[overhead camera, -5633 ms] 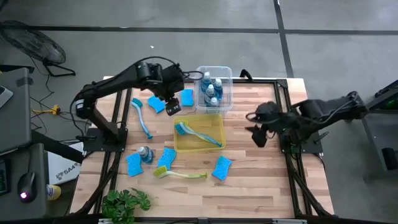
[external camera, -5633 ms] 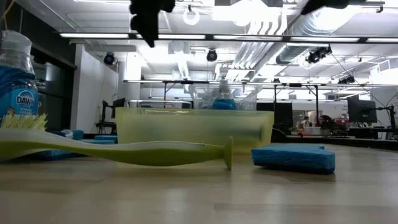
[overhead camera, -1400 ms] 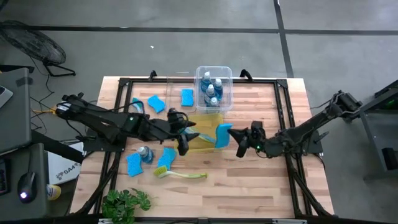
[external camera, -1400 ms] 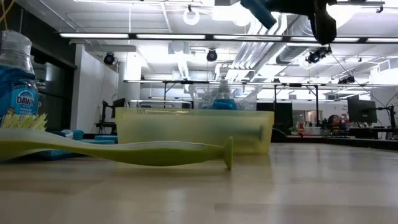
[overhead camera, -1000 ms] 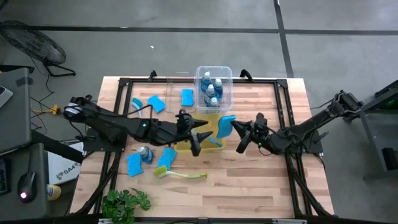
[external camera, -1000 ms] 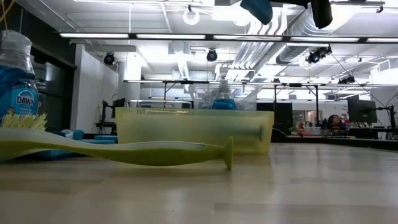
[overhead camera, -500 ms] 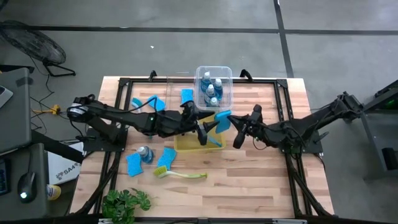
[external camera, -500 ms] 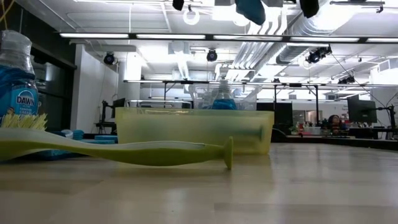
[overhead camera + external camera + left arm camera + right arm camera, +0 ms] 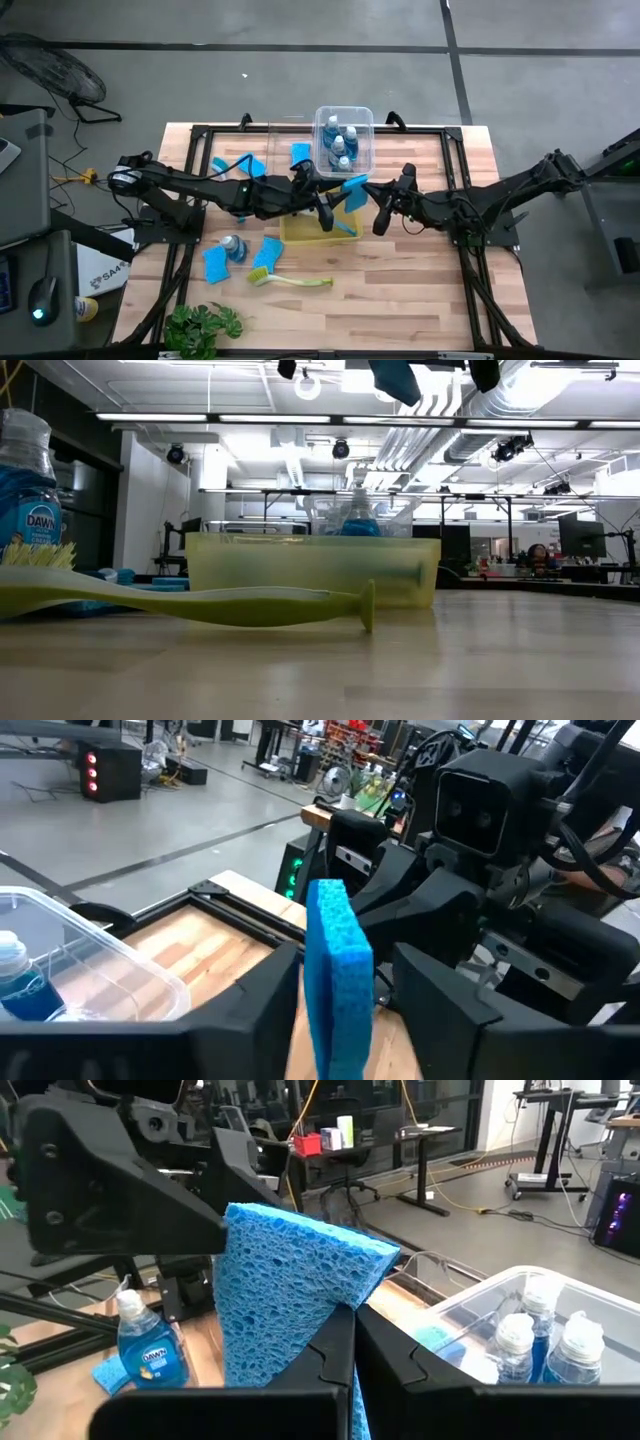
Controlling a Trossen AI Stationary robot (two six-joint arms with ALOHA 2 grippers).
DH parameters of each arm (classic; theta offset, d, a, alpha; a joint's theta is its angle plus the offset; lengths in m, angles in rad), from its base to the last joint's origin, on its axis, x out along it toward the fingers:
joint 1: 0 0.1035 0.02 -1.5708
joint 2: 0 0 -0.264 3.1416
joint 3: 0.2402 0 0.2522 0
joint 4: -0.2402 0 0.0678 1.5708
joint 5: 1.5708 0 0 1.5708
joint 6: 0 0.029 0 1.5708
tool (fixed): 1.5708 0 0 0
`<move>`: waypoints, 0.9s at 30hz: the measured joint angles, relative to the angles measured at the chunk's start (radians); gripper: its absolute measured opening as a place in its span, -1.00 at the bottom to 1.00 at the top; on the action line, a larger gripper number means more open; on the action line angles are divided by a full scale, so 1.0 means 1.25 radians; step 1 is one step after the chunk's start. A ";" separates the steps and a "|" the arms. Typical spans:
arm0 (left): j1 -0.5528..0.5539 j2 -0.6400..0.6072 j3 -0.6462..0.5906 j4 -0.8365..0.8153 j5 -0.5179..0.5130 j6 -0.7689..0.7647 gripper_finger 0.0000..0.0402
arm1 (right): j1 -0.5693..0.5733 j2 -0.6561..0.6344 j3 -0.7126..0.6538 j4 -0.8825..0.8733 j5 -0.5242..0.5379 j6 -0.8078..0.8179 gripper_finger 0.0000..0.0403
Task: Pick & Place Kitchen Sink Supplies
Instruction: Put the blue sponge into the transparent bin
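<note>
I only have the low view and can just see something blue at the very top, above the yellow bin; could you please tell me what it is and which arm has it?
Observer: It is a blue sponge; the right gripper has its fingers shut on its edge.
Operator: Thank you. Where is the left gripper?
Observer: The left gripper faces it, its fingers open on either side of the sponge and apparently not pressing on it.
Operator: And what lies beneath them?
Observer: From above, they meet over the yellow bin, at its edge nearest the clear bin of bottles.
</note>
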 joint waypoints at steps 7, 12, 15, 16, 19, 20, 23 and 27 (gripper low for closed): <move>0.000 0.000 0.000 -0.006 0.000 0.000 -0.70 | 0.000 0.000 0.000 -0.004 -0.004 0.002 -1.00; 0.000 0.000 0.000 -0.008 0.000 -0.001 -0.96 | 0.000 0.000 0.000 -0.005 -0.016 0.002 -1.00; 0.000 -0.001 0.000 -0.012 0.000 -0.001 -0.94 | 0.000 0.000 0.000 -0.005 -0.017 0.002 -1.00; 0.000 -0.001 0.000 -0.014 0.000 0.000 -0.95 | 0.001 0.000 0.000 -0.005 -0.019 0.002 -1.00; -0.001 -0.002 0.001 -0.024 0.000 -0.003 -0.98 | 0.001 0.000 0.000 -0.008 -0.042 -0.003 -0.99; -0.001 -0.002 0.001 -0.024 0.001 -0.003 -0.97 | 0.001 0.000 -0.001 -0.008 -0.047 -0.002 -0.98; -0.002 -0.002 0.001 -0.025 0.001 -0.007 -0.98 | 0.001 0.000 -0.001 -0.008 -0.052 0.025 -0.92; -0.002 -0.002 0.001 -0.031 0.001 -0.007 -0.98 | 0.001 -0.010 -0.001 -0.012 -0.070 0.046 -0.72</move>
